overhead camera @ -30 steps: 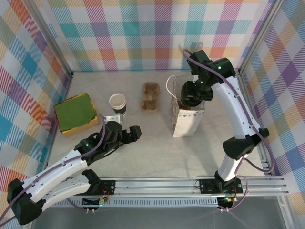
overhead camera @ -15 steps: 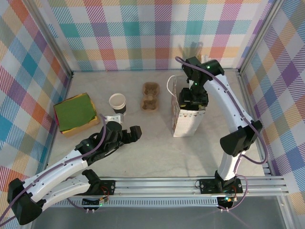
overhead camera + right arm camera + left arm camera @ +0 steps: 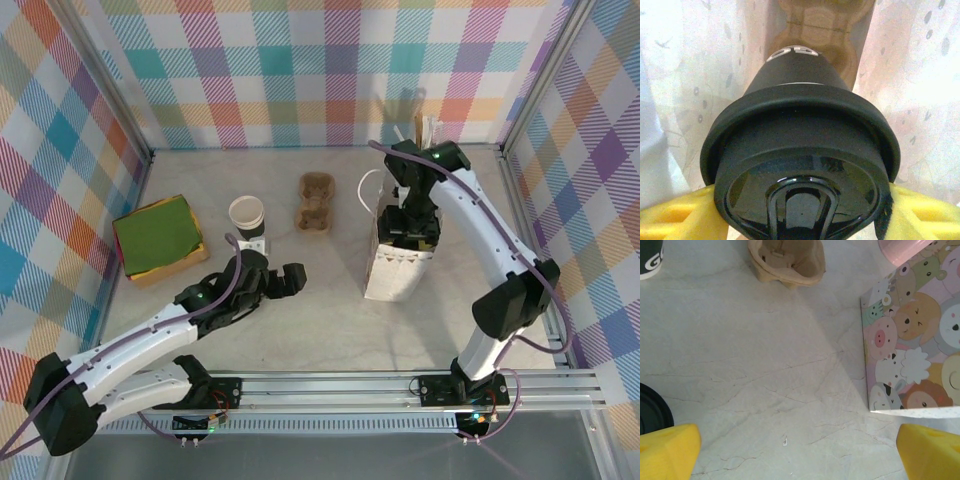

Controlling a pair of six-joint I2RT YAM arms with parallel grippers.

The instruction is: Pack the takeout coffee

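The takeout coffee [image 3: 800, 145] hangs upright inside the white paper bag [image 3: 395, 270], gripped at its black lid between the yellow pads [image 3: 675, 215] of the right gripper [image 3: 409, 226]. The left gripper [image 3: 283, 281] hovers over the table [image 3: 765, 365], spread wide.

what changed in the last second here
The right jaws, shut on the takeout coffee, sank from above the white paper bag into its open mouth, and the bag shifted slightly toward the arm bases. The left jaws, open, edged a little to the right. The lidless cup and the cardboard carrier stayed put.
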